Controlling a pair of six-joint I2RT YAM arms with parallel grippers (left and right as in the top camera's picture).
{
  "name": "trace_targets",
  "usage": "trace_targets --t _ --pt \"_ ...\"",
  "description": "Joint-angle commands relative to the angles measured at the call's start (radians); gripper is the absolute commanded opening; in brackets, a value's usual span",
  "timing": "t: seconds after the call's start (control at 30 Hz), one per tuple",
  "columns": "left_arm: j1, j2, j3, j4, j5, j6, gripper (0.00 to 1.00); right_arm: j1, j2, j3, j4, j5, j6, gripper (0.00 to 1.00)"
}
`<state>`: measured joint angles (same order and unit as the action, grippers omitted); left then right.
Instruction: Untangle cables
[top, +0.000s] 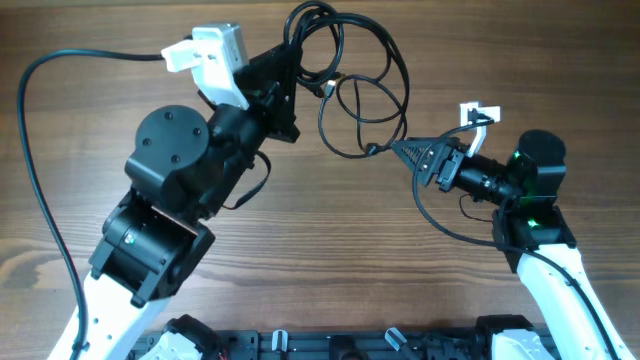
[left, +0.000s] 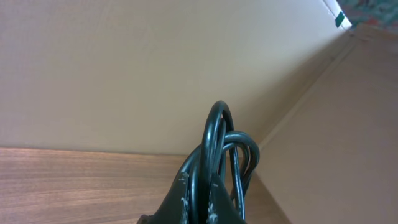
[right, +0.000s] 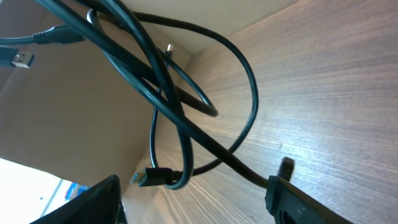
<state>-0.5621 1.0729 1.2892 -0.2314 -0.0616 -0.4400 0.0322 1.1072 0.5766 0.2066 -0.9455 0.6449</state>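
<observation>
The cables (top: 352, 82) are thin black cords looped in a tangle at the table's far middle. My left gripper (top: 291, 62) is shut on several strands at the tangle's left side; in the left wrist view the cords (left: 219, 134) rise in arcs from between its closed fingers (left: 202, 190). My right gripper (top: 396, 148) is open at the tangle's lower right end. In the right wrist view a small black plug (right: 151, 177) and a loop lie between its spread fingers (right: 193, 202), and one cord runs against the right finger. A silver-tipped plug (right: 20, 59) hangs at the upper left.
A beige cardboard wall (left: 124, 68) stands along the table's far edge just behind the tangle. A thicker black camera cable (top: 35, 150) curves down the left side. A black rack (top: 330, 345) lies at the front edge.
</observation>
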Motion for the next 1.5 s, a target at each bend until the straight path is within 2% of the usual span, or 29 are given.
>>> trace_targets --t 0.0,0.13,0.27,0.43,0.53,0.73,0.8,0.83,0.93,1.13,1.3,1.47 --pt "-0.003 -0.041 0.013 0.01 0.013 -0.022 0.04 0.004 0.006 0.004 0.005 0.031 -0.044 0.77" --pt "-0.003 -0.053 0.013 0.006 0.027 -0.04 0.04 0.004 0.006 0.004 0.006 0.06 -0.115 0.76" --pt "-0.003 -0.06 0.013 0.005 0.027 -0.04 0.04 0.004 0.006 0.004 0.006 0.062 -0.235 0.7" --pt "-0.003 -0.065 0.013 0.005 0.064 -0.043 0.04 0.004 0.006 0.004 0.006 0.061 -0.332 0.54" --pt "-0.003 -0.065 0.013 0.004 0.094 -0.071 0.04 0.004 0.006 0.004 0.019 0.046 -0.332 0.32" --pt "-0.003 -0.064 0.013 0.004 0.14 -0.074 0.04 0.004 0.006 0.004 0.026 0.026 -0.331 0.25" --pt "-0.003 -0.064 0.013 0.004 0.127 -0.073 0.04 0.004 0.006 0.004 0.024 0.01 -0.329 0.12" --pt "-0.003 -0.064 0.013 0.002 0.099 -0.073 0.04 0.004 0.006 0.004 0.024 0.0 -0.326 0.07" --pt "-0.003 -0.063 0.013 -0.037 -0.079 -0.072 0.04 0.004 0.006 0.004 0.016 -0.03 -0.254 0.05" --pt "-0.003 -0.039 0.013 -0.087 -0.632 -0.073 0.04 0.004 0.006 0.004 -0.065 -0.034 -0.21 0.05" --pt "-0.003 -0.046 0.013 -0.087 -0.898 -0.073 0.04 0.004 0.006 0.004 -0.194 0.06 -0.227 0.04" --pt "-0.003 -0.046 0.013 -0.087 -0.987 -0.073 0.04 0.004 0.006 0.004 -0.319 0.219 -0.225 0.04"
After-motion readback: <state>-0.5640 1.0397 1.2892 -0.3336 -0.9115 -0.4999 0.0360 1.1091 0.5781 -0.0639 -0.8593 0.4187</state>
